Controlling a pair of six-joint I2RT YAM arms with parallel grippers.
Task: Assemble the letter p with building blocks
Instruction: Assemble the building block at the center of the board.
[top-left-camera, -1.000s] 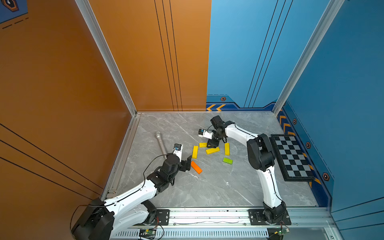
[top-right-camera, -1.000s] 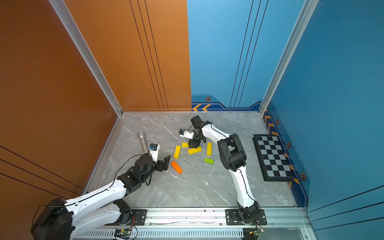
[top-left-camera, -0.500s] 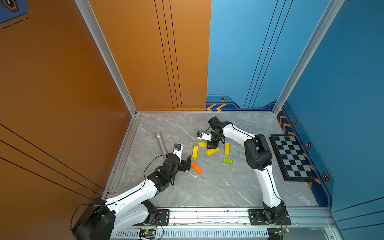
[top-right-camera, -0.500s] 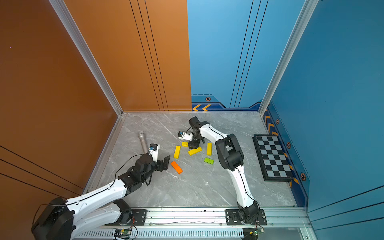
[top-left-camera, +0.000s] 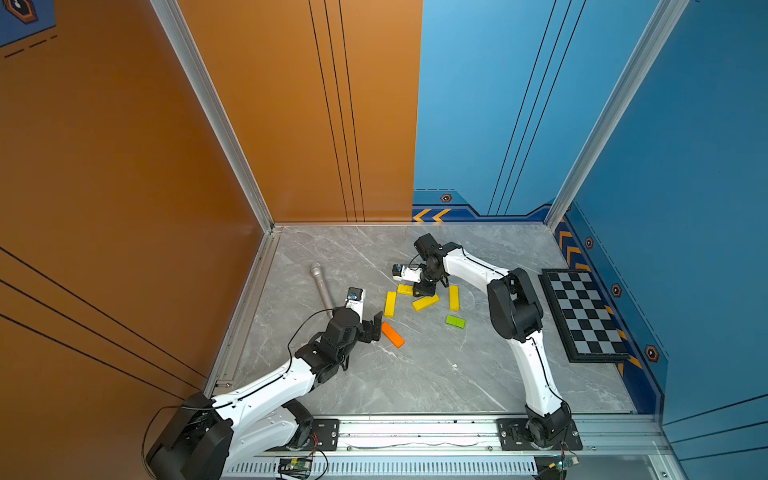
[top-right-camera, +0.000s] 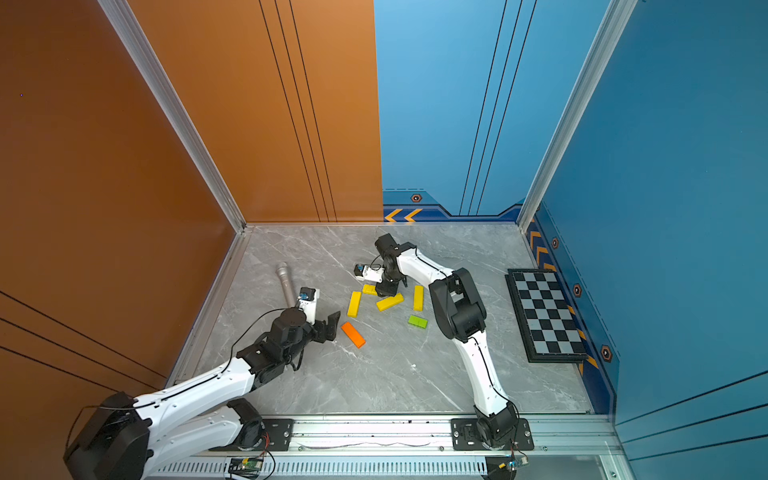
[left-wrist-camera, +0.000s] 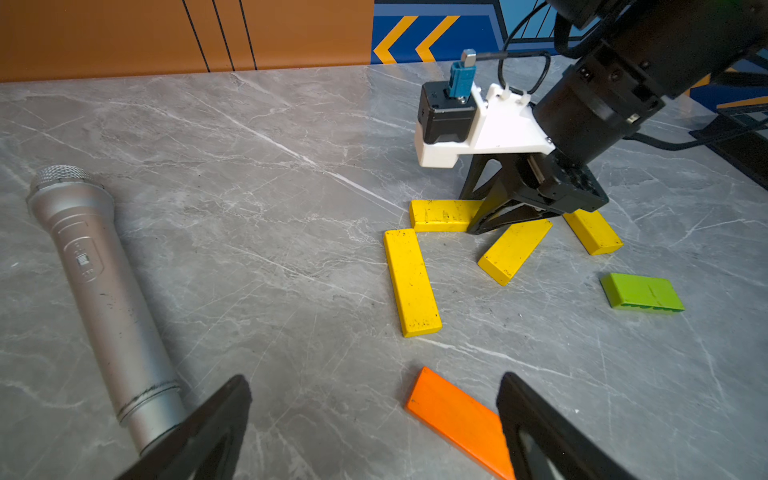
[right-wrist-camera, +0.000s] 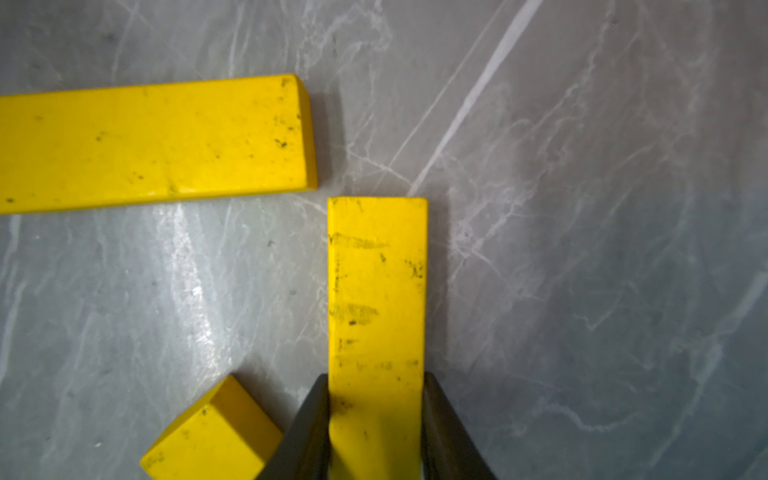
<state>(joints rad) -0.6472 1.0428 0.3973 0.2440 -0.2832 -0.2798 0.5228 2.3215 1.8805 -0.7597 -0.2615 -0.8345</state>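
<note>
Four yellow building blocks lie loose mid-floor, forming no letter p. My right gripper (right-wrist-camera: 376, 382) is shut on the far yellow block (right-wrist-camera: 376, 291), both fingers pressed to its long sides; this block (top-left-camera: 405, 289) lies flat on the floor. Its free end nearly meets the left yellow block (right-wrist-camera: 153, 141) at a right angle. A slanted yellow block (top-left-camera: 425, 302) and a right yellow block (top-left-camera: 454, 298) lie close by. The green block (top-left-camera: 455, 321) lies apart. My left gripper (left-wrist-camera: 374, 380) is open and empty, low over the floor. The orange block (left-wrist-camera: 457, 419) lies beside one of its fingers.
A grey microphone-shaped metal cylinder (top-left-camera: 322, 286) lies left of the blocks, close to my left wrist. The black-and-white chequered board (top-left-camera: 584, 316) lies by the right wall. Orange and blue walls close in the grey marble floor (top-left-camera: 415, 374).
My right gripper's jaws have closed in onto the far yellow block, and its wrist has shifted slightly left. The left arm and the other blocks have not moved.
</note>
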